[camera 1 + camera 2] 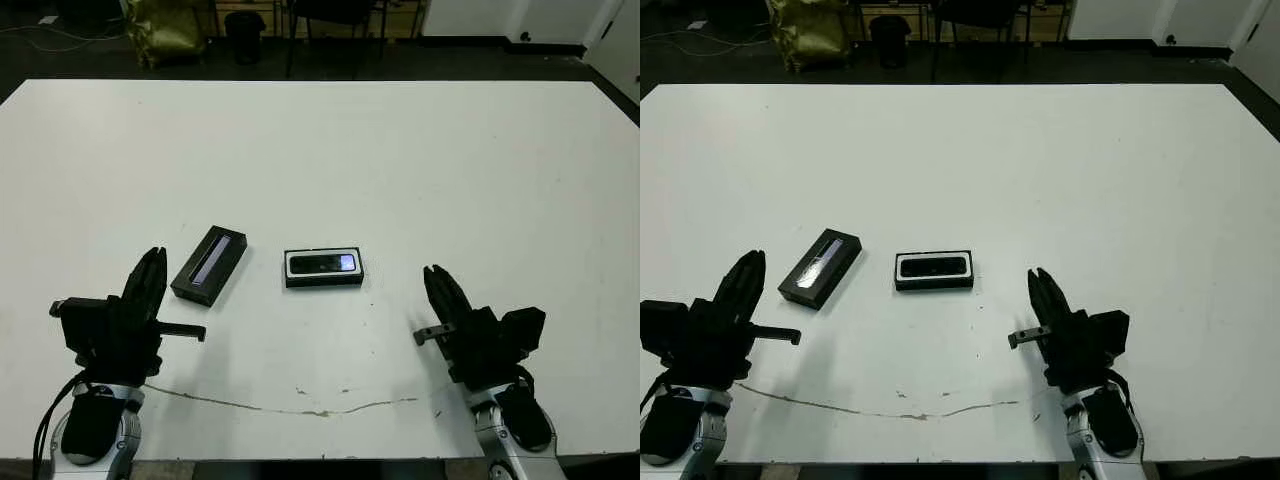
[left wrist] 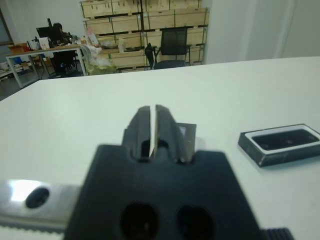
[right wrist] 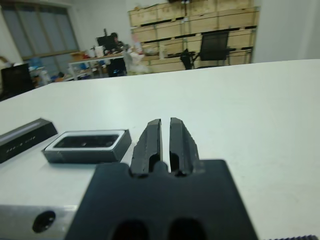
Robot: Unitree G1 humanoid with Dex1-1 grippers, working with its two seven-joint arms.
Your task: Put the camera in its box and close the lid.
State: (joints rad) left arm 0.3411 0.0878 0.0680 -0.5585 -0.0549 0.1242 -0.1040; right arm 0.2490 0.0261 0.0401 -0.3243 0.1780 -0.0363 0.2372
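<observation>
Head views: the camera (image 1: 323,264) lay inside the box (image 1: 324,281) near the table (image 1: 400,160) centre, bluish reflection on it at the end toward the robot's right. The lid (image 1: 209,264) lay flat just beside the box on the robot's left, apart from it, silvery strip up. The left gripper (image 1: 150,276) and right gripper (image 1: 441,289) sat low near the table's front edge, the left one close to the lid, the right one well apart from everything. Wrist views showed what the head views didn't: both grippers' 2 fingers pressed almost together, holding nothing. Right wrist view showed the box's white lining (image 3: 112,145); a person (image 3: 114,41) sat at a desk in the background.
</observation>
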